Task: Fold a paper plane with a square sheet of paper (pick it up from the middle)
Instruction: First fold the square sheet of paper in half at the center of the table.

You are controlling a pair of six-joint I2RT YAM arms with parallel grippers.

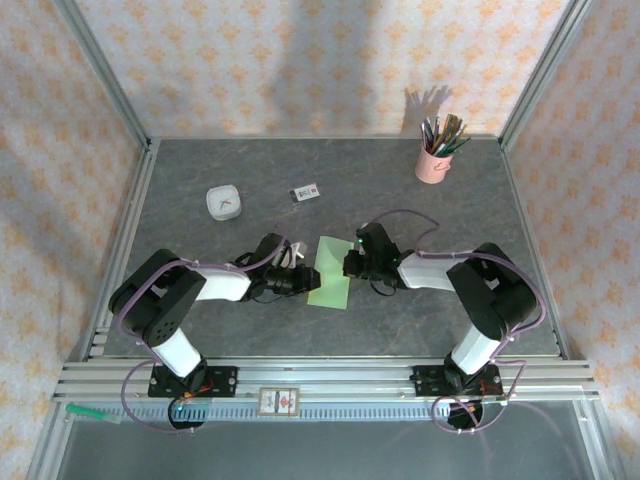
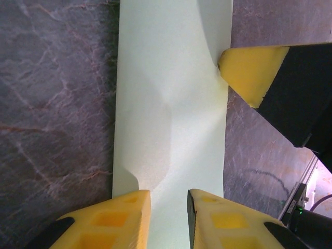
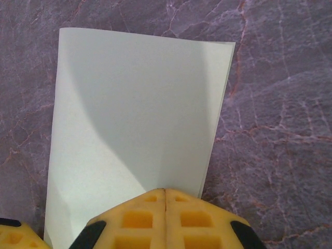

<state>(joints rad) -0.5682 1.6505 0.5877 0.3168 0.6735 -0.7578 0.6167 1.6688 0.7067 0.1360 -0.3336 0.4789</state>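
Two robot arms are meeting over the square sheet of paper (image 1: pixel 330 275), which is lying folded into a narrow pale green rectangle on the grey marbled table (image 1: pixel 200 170), midway between the arms. The left hand (image 2: pixel 168 199) is poised at the paper with its yellow fingers standing slightly apart, plain green surface showing through the gap. Whether the tips are pressing down cannot be told. The right hand (image 3: pixel 165 199) is holding its fingers closed flat against each other, with the tips resting at the paper's edge.

The overhead camera is taking in the surroundings. A pink pencil cup (image 1: pixel 433 162) bristling with pens is standing in the far right corner. A small white square clock (image 1: pixel 223 203) and a small white card (image 1: pixel 305 193) are sitting well apart from the paper, toward the far side. The card's dark print and a label plate (image 1: pixel 279 401) on the front rail are coming through too small to read.

The left wrist camera is catching a soft dent and a shallow crease across the paper's middle, with one yellow fingertip of the right hand touching its long edge. The right wrist camera is showing two layers along the folded edge, a curved shadow falling across the sheet, and a yellow tip of the left hand beside the paper's near corner.
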